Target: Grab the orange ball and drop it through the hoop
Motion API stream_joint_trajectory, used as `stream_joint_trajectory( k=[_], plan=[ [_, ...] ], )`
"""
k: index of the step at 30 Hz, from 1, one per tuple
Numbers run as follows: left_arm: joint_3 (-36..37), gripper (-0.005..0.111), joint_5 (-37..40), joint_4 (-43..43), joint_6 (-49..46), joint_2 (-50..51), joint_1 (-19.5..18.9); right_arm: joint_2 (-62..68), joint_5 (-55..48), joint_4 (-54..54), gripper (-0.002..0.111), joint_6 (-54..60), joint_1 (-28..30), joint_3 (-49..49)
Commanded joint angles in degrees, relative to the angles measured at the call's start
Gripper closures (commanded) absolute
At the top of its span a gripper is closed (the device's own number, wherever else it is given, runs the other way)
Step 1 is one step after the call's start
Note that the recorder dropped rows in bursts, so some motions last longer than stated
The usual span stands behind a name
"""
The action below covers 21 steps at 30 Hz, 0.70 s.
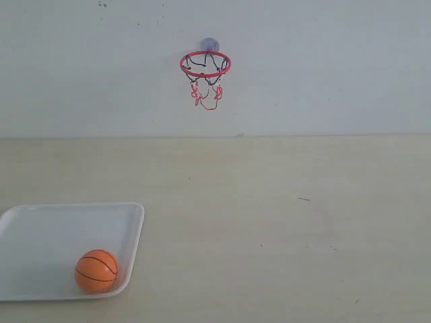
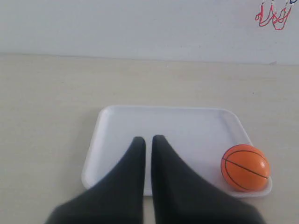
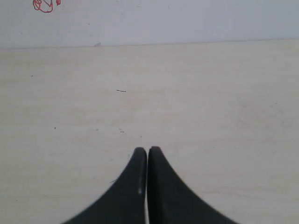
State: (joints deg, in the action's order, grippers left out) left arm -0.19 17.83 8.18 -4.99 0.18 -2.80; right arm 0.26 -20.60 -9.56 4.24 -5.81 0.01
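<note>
Exterior view is showing the orange ball [image 1: 96, 271] sitting in the white tray [image 1: 40, 235], tucked into its 5 o'clock corner close against the rim. The left gripper [image 2: 148, 139] is hovering with its fingers nearly pressed together, holding nothing; the right gripper [image 3: 147, 149] is likewise pressed together over bare tabletop [image 3: 210, 116]. Reaching well is likely calling for spreading the left fingers wider than the ball and descending from above, clear of the rim. The ball is looking round, smooth and black-seamed. The hoop [image 1: 205, 64] is hanging at 12 o'clock.

The orange ball [image 1: 96, 271] sits in a tray [image 1: 40, 235] corner; the hoop [image 1: 205, 64], apparently suction-mounted, hangs on the wall [image 1: 337, 67].
</note>
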Motion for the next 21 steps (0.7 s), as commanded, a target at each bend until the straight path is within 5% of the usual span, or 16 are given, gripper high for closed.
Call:
stream_joint_trajectory(
  k=[1, 15, 21],
  plan=[
    [0.2, 0.103, -0.3, 0.4, 0.4, -0.2, -0.1, -0.3, 0.2, 0.2, 0.109, 0.0, 0.0, 0.0],
    [0.2, 0.103, -0.3, 0.4, 0.4, -0.2, -0.1, -0.3, 0.2, 0.2, 0.109, -0.3, 0.0, 0.0],
    [0.2, 0.103, -6.4, -0.3, -3.6, -0.2, -0.1, -0.3, 0.2, 0.2, 0.109, -0.5, 0.0, 0.0]
  ],
)
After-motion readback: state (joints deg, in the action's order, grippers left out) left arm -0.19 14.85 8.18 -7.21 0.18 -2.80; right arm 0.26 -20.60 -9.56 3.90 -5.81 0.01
